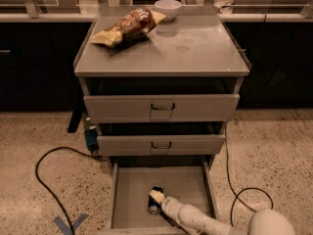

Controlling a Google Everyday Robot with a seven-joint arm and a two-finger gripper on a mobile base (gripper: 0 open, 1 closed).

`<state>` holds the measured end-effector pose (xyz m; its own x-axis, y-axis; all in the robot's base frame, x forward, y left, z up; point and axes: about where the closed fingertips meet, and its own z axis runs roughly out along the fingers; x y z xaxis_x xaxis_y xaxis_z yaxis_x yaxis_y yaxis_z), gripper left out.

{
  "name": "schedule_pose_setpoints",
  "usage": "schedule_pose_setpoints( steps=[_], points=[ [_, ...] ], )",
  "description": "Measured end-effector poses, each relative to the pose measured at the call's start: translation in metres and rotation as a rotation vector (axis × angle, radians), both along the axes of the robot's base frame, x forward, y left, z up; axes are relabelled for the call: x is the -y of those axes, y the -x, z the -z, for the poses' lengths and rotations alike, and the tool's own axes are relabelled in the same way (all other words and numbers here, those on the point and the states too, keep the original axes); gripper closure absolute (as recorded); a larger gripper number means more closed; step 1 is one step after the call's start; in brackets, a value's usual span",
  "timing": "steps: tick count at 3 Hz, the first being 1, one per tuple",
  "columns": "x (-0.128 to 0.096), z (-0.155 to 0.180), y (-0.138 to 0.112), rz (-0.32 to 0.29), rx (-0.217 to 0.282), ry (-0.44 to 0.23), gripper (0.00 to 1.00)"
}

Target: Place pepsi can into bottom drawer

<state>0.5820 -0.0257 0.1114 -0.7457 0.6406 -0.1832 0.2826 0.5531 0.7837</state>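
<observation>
The grey cabinet's tabletop (pixel 195 48) carries only bystanders, both kept to the back. The chip bag (pixel 128 27) lies toward the rear-left corner and the white bowl (pixel 167 8) sits at the middle of the rear edge, so neither bears on the work below.

Under the tabletop's front edge the two upper drawers (pixel 161 107) stand nearly closed. The bottom drawer (pixel 129 190) is pulled well out past that edge, which is why its flat floor is open to a reach from above and in front.

The white arm (pixel 195 219) comes in low from the right-front side, slanting over the drawer's front lip in front of the middle drawer's face.

The gripper (pixel 157 196) sits inside the drawer, about below the middle of the tabletop's front edge, touching or right over the pepsi can (pixel 154 207). Whether it is clamped on the can or has let go, I cannot tell.

The can appears to lie on the drawer floor near its middle, with a silver end facing forward — judged so, the placing looks all but done.

Bare floor shows to the left and behind the can, and both side walls are well apart from it. The way out overhead is open — the gripper is in front of the middle drawer — so a backward, rising retreat along the arm's own line seems safest.
</observation>
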Motion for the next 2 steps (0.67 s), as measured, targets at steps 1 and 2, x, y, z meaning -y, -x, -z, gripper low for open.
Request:
schedule_pose_setpoints(
  steps=[1,2],
  points=[
    [-0.0001,0.0000,0.0000,0.000,0.000,0.000,0.00],
    [-0.0001,0.0000,0.0000,0.000,0.000,0.000,0.00]
  ],
)
